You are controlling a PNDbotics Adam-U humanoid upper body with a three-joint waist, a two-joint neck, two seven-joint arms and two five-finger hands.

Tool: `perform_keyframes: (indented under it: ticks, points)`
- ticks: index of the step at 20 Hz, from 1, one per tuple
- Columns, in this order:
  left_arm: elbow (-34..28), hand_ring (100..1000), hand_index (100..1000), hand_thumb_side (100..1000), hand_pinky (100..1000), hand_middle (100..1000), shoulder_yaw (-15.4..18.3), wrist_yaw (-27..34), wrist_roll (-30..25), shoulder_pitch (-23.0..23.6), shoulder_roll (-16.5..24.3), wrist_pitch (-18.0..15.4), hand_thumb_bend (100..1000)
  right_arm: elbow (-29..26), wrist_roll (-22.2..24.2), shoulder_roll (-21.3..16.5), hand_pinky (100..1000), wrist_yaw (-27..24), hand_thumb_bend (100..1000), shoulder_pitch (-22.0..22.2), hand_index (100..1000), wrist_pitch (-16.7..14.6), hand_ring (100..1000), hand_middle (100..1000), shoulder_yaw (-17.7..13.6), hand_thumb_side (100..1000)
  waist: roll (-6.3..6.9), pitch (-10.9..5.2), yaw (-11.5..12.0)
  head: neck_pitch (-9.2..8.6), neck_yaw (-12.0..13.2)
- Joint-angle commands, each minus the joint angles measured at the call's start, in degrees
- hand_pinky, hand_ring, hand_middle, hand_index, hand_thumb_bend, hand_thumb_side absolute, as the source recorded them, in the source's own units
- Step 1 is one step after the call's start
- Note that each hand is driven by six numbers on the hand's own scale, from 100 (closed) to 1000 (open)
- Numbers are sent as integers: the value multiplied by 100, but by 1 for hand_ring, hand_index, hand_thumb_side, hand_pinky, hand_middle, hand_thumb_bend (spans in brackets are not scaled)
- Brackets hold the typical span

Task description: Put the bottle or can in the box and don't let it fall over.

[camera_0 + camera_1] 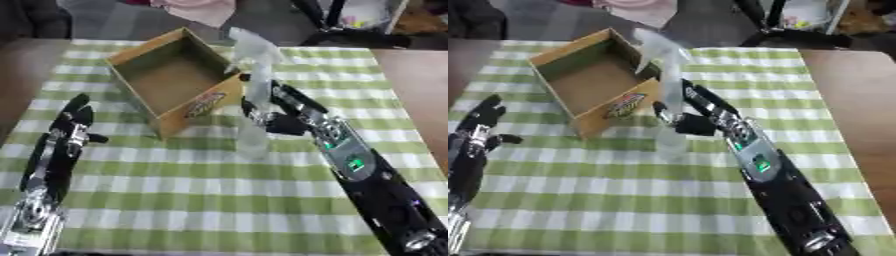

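- Left eye view showed my right hand (278, 116) reaching in from the lower right, its fingers (282, 93) and thumb curled round a clear spray bottle (255, 90).
- I had the bottle gripped about its middle; it stood roughly upright, its trigger head at the top and its pale lower body hanging below the hand.
- I could not tell for certain whether the bottle's base touched the cloth or hung just above it, as it blurred into the checks.
- The bottle was outside the box (178, 80), just beside its near right corner, with the spray head level with the box's right wall.
- The box was open-topped cardboard, turned at an angle on the table, with nothing showing inside it; a printed label (205, 104) sat on its near outer face.
- My right forearm ran back toward the lower right corner, black with silver parts and a small green light (355, 164) on it.
- My left hand (75, 121) lay at the left side of the table, well apart from the box, fingers straight and pointing away from me, holding nothing.
- A green and white checked tablecloth (201, 195) covered the table, with brown table surface (418, 90) bare at the right edge.
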Motion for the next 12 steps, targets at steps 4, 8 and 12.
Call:
perform_keyframes:
  ticks: [4,8,12]
  points:
    - [-109,1000,944,800,616,1000,10,30,-32,-80,35,-17,246,296,-80,29,843,266,100,-80,956,-60,810,987,-80,543,30,-31,12,-37,-8]
    - [-108,1000,944,801,616,1000,12,30,-39,-85,35,-19,246,421,-139,58,841,405,100,-60,857,-59,813,987,-94,394,33,-24,22,-38,-13]
    - [-107,1000,944,801,616,1000,15,33,-43,-90,34,-20,245,527,-225,84,845,533,100,-43,711,-27,822,987,-123,104,33,-21,32,-41,-10]
